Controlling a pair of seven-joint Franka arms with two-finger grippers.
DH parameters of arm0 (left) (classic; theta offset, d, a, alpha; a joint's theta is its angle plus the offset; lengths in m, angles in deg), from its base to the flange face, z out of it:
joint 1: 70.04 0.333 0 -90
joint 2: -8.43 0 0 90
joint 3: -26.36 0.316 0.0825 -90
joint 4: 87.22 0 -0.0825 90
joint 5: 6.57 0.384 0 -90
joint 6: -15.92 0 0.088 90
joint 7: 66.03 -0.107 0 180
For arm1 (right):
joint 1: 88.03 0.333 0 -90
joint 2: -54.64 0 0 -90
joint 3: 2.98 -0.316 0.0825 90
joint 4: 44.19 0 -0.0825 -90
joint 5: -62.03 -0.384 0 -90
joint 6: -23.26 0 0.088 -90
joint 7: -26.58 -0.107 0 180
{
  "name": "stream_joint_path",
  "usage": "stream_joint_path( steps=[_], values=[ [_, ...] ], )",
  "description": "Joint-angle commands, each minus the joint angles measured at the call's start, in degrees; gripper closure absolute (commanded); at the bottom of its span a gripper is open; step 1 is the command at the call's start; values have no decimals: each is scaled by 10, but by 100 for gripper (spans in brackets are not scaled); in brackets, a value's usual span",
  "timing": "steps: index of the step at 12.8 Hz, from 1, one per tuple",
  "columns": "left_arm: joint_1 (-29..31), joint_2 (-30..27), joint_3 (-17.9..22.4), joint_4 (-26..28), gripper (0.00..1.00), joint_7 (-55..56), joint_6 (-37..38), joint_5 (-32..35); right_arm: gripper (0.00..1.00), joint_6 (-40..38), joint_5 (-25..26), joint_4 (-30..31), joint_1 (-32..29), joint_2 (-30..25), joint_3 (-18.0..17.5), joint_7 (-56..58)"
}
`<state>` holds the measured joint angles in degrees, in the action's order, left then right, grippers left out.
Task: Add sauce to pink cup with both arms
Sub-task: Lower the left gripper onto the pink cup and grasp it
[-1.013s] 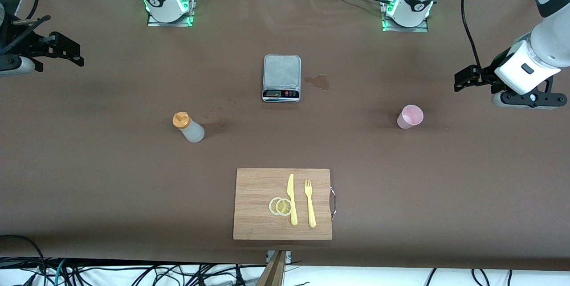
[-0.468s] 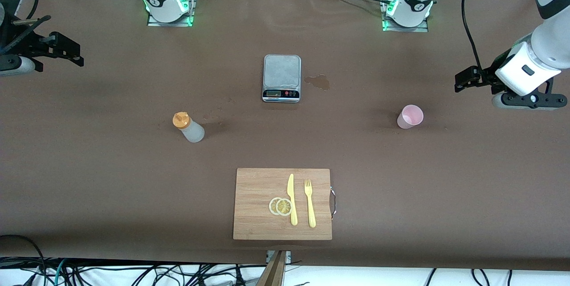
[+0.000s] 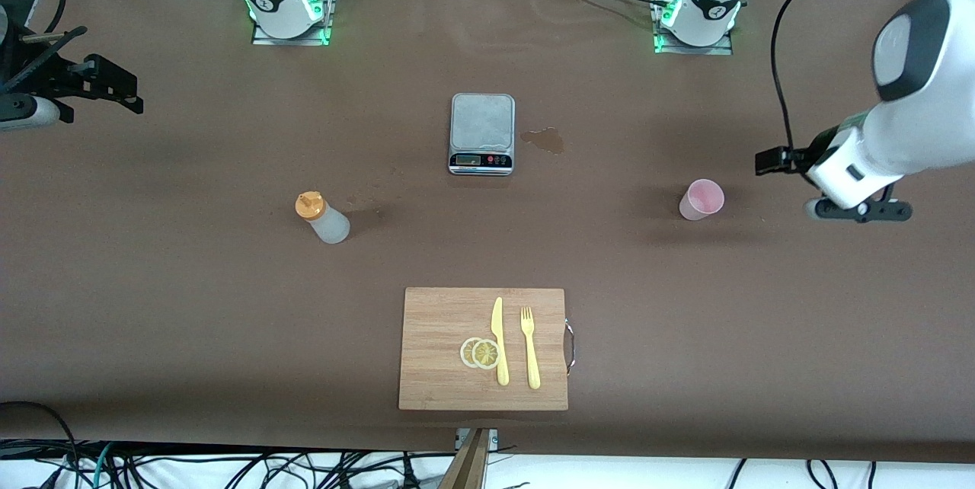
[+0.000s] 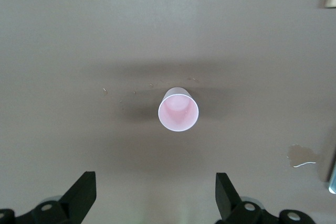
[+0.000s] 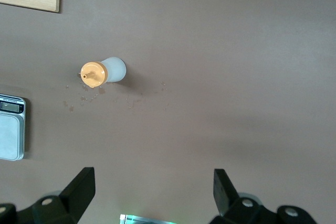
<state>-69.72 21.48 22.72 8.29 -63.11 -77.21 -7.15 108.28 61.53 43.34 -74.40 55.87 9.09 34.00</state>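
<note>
The sauce bottle (image 3: 322,218), whitish with an orange cap, stands on the table toward the right arm's end; it also shows in the right wrist view (image 5: 105,71). The pink cup (image 3: 701,199) stands upright and empty toward the left arm's end; it also shows in the left wrist view (image 4: 178,109). My left gripper (image 3: 771,161) is open and empty, up over the table a little way from the cup toward the left arm's end. Its fingers (image 4: 84,192) stand wide apart. My right gripper (image 3: 114,89) is open and empty, waiting over the table's right-arm end, well away from the bottle.
A grey kitchen scale (image 3: 481,132) sits mid-table with a wet stain (image 3: 543,139) beside it. A wooden cutting board (image 3: 434,321) lies nearer the front camera, holding a yellow knife (image 3: 499,340), a yellow fork (image 3: 529,348) and lemon slices (image 3: 480,353).
My left arm has swung in toward the pink cup, its gripper now closer to the cup. The right arm, bottle and cup have not moved.
</note>
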Motion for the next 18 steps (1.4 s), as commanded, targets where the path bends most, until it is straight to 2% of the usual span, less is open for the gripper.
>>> stream_joint_path(
  steps=[1,5,8,10,11,12,14,15,18],
  values=[
    [1,12,-2,51,0,-19,-77,43,0,1,5,-10,1,3,-2,-5],
    [3,12,-2,210,0,-34,-304,63,0,3,2,-10,-5,3,1,-4],
    [4,16,-2,280,1,-34,-382,63,0,3,1,-10,-6,3,1,-4],
    [5,16,-2,305,1,-34,-399,63,0,-1,1,-10,-8,3,5,-4],
    [5,22,-2,314,7,-34,-401,63,0,-5,-2,-10,-9,3,8,1],
    [4,32,-2,316,16,-34,-408,63,0,-6,-2,-10,-9,2,10,2],
    [3,46,-2,311,83,-34,-406,63,0,-15,-3,-10,-8,2,13,6],
    [3,45,-2,308,99,-34,-404,63,0,-27,-3,-10,-9,2,13,6],
    [4,50,-2,304,100,-27,-405,55,0,-58,5,-10,-3,3,9,14]
  ],
)
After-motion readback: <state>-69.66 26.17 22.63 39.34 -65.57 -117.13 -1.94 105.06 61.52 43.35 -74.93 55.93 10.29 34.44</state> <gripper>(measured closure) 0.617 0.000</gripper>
